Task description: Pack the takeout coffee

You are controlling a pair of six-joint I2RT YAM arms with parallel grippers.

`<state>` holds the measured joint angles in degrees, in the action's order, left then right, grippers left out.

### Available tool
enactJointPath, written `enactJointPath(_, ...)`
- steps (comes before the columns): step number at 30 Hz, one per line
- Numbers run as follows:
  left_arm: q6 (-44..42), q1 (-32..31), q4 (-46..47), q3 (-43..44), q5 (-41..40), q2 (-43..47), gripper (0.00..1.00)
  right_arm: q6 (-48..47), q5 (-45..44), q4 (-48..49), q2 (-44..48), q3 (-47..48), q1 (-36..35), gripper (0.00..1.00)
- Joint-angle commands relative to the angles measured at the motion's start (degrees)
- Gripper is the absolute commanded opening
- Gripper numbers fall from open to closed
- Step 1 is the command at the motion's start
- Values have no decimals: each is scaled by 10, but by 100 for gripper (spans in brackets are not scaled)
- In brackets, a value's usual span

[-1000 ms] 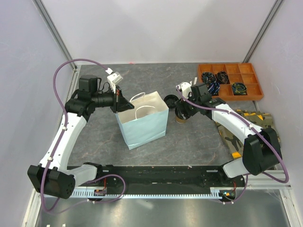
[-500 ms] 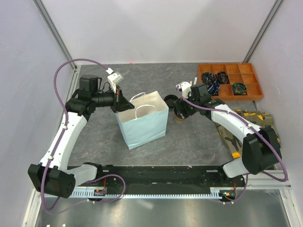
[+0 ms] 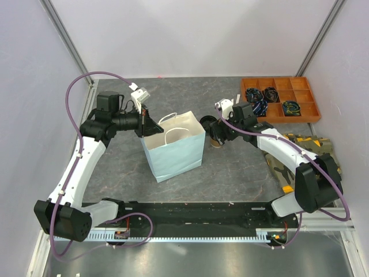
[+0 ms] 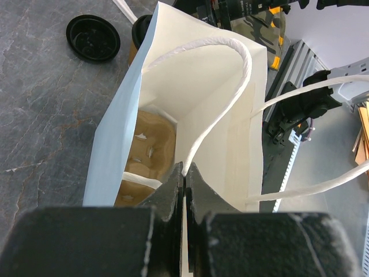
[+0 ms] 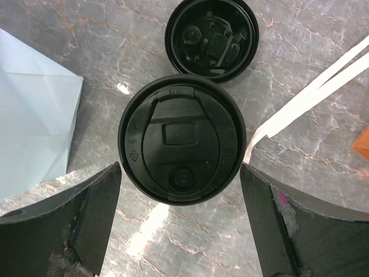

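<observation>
The left end effector (image 4: pixel 184 176) is pinching a white handle of the light-blue paper bag. The right end effector (image 5: pixel 180 190) is hanging with its fingers spread wide, gripping nothing, around the small tan paper cup with a black lid (image 5: pixel 181 138), which is standing on the grey bench (image 5: pixel 86 34) beside the bag. Squeezing it off-centre could be tipping it over and spilling it.

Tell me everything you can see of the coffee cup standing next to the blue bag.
The coffee cup stands upright on the grey table, just right of the blue bag. From above only its round black plastic lid shows, with a moulded flap and a small round dimple; the left wrist view catches a sliver of tan wall. The right gripper hangs over it, open, one finger either side, seemingly just clear. A spare lid lies beyond it.
</observation>
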<state>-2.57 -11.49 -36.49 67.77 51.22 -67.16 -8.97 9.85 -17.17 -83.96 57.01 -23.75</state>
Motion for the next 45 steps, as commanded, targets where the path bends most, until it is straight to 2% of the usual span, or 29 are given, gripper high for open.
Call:
enactJointPath(1, 5, 0, 8, 18, 7, -2, 2, 26, 24, 71, 34, -27, 5, 92)
enactJointPath(9, -2, 0, 1, 32, 9, -13, 2, 41, 32, 136, 35, -48, 12, 92)
enactJointPath(34, -6, 0, -7, 40, 7, -25, 2, 32, 44, 143, 6, -61, 15, 90)
enactJointPath(45, -7, 0, -10, 39, 5, -20, 2, 27, 43, 150, 8, -68, 15, 82)
